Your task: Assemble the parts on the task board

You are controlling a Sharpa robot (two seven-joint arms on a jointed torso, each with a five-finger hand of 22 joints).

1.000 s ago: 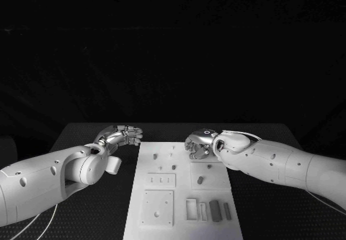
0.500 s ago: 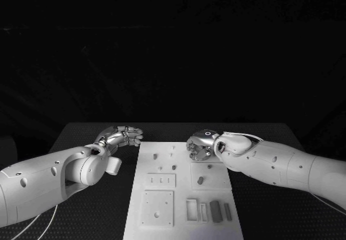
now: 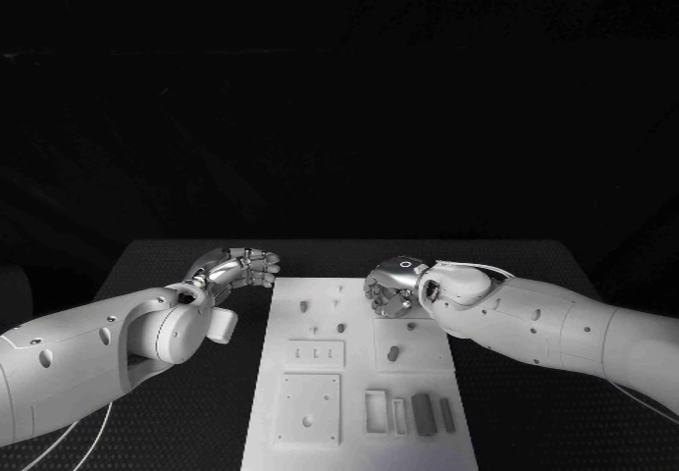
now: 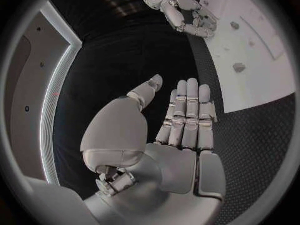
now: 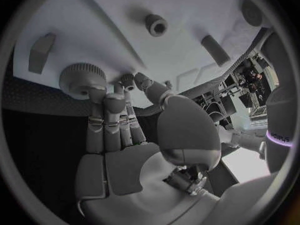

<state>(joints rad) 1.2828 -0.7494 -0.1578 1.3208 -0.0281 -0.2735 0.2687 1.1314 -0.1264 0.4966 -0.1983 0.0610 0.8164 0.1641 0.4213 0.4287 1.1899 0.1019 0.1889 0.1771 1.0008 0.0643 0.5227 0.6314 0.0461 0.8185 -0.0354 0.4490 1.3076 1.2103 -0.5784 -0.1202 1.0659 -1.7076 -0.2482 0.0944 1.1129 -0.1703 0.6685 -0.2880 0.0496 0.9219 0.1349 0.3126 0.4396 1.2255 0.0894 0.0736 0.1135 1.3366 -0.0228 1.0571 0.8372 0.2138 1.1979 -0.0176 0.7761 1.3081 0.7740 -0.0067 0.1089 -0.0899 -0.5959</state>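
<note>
Slightly nearer the robot than a second ago, the right hand (image 3: 391, 287) rests on the far right part of the white board (image 3: 354, 412), fingertips (image 5: 97, 92) touching a round ridged part (image 5: 80, 78). Whether it grips it, I cannot tell. Left hand (image 3: 243, 267), spread and empty, stays beside the board's far left corner. Grey bars (image 3: 422, 413) lie at the near right.

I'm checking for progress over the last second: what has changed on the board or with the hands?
Almost nothing. The right hand has edged slightly toward the robot at the board's far right edge, its fingers by a knurled round part. The left hand stays open beside the board; the parts lie unmoved.
</note>
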